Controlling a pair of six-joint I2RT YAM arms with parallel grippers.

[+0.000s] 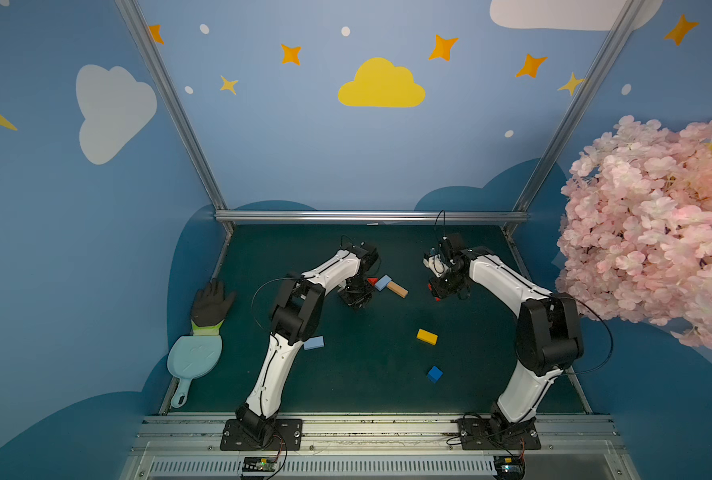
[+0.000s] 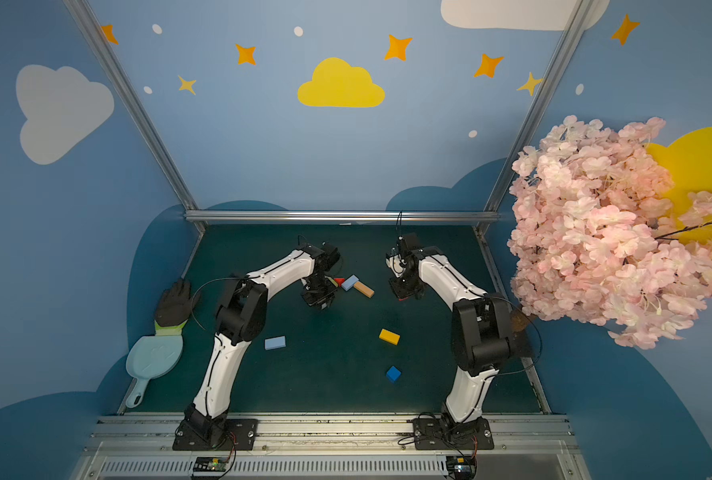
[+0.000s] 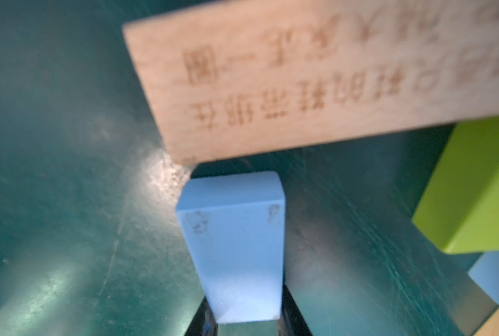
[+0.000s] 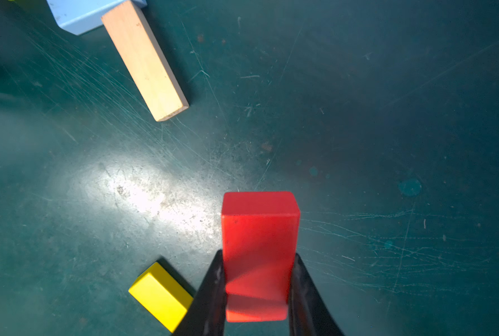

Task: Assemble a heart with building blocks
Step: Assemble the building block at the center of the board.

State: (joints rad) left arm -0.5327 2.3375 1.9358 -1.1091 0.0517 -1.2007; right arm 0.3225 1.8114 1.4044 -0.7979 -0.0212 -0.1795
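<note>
Heart: only a beginning, no closed outline yet; a red wedge [image 1: 372,281], a light blue block [image 1: 383,282] and a tan block [image 1: 398,289] lay side by side at the far middle of the table [image 1: 346,386].
Left jaws: the left gripper [image 3: 247,308] was clamped on a second light blue block [image 3: 233,247], near a lime green block [image 3: 475,186].
Right jaws: the right gripper [image 4: 258,261] was clamped on a red block [image 4: 258,227], standing upright.
Loose blocks: a yellow block [image 1: 427,336], a dark blue cube [image 1: 434,373] and a third light blue block [image 1: 314,342] lay well apart, nearer the arm bases.
</note>
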